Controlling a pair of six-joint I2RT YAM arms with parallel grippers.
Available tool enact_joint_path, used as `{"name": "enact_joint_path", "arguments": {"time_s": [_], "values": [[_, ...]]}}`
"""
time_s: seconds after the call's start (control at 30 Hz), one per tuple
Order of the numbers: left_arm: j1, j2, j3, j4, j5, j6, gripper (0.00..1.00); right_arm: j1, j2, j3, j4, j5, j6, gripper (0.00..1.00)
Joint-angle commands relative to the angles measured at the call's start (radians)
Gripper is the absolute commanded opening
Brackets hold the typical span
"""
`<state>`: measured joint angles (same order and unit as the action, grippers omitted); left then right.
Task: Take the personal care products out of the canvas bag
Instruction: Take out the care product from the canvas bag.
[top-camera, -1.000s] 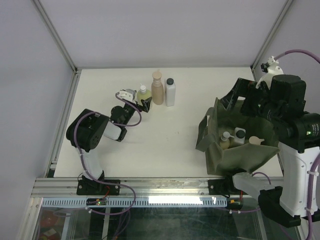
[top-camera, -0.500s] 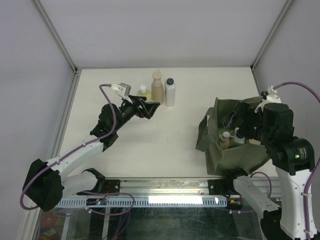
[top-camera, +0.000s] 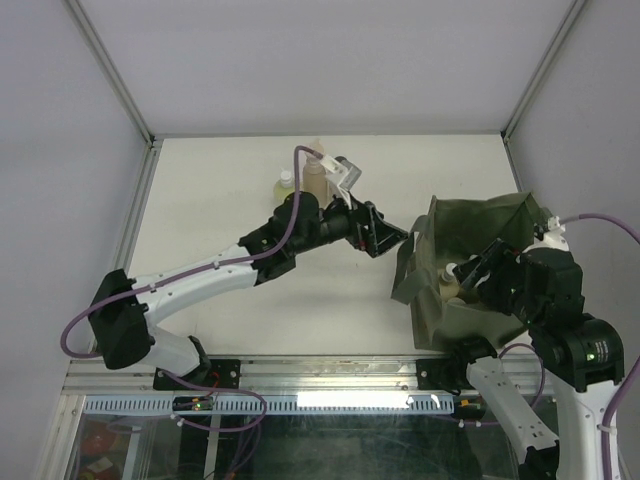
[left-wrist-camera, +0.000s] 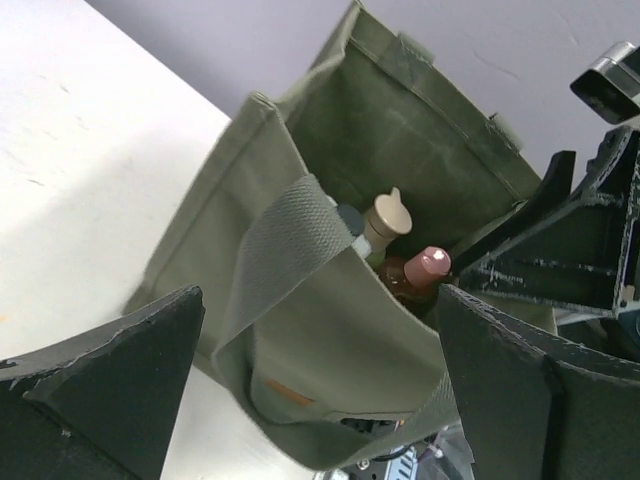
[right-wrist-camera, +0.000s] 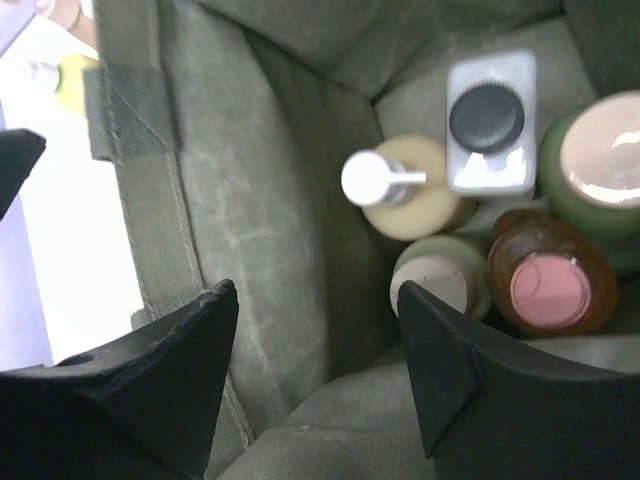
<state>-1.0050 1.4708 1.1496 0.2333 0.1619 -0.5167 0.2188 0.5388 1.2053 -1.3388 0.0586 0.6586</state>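
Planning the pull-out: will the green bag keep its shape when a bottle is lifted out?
Probably not: the bag has sagging, creased walls, so it likely folds inward. The cloth looks thin and light, so it may slide or rise with a snagged bottle. The bottles crowd one corner, so that end likely stays down.

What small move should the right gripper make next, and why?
Probably shift the right gripper over the beige pump bottle: its open jaws now frame only the inner wall of the canvas bag, and that bottle stands just beside them, not gripped yet.
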Motion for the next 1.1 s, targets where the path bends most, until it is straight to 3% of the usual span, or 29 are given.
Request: {"name": "enact_joint_path", "arguments": {"time_s": [0.0, 0.13, 0.37, 0.6, 0.83, 1.07], "values": [[-0.082, 0.097, 0.118, -0.005, 0.087, 0.022, 0.99, 0.003, -0.071, -0.062, -0.023, -0.114, 0.117, 0.59], [-0.127, 0.164, 0.177, -0.035, 0.12, 0.05, 0.99, 0.002, -0.094, -0.14, -0.045, -0.21, 0.135, 0.52], [-0.147, 0.175, 0.175, -0.132, -0.005, 0.214, 0.99, 0.002, -0.094, -0.255, -0.102, -0.296, 0.094, 0.49], [-0.154, 0.223, 0.23, -0.147, 0.044, 0.211, 0.99, 0.003, -0.064, -0.203, -0.085, -0.204, 0.065, 0.49], [-0.153, 0.273, 0.2, -0.199, 0.057, 0.251, 0.59, 0.003, 0.01, -0.047, -0.069, 0.028, 0.026, 0.52], [-0.155, 0.231, 0.134, -0.214, 0.08, 0.299, 0.52, 0.004, 0.069, 0.018, -0.071, 0.212, 0.021, 0.55]]}}
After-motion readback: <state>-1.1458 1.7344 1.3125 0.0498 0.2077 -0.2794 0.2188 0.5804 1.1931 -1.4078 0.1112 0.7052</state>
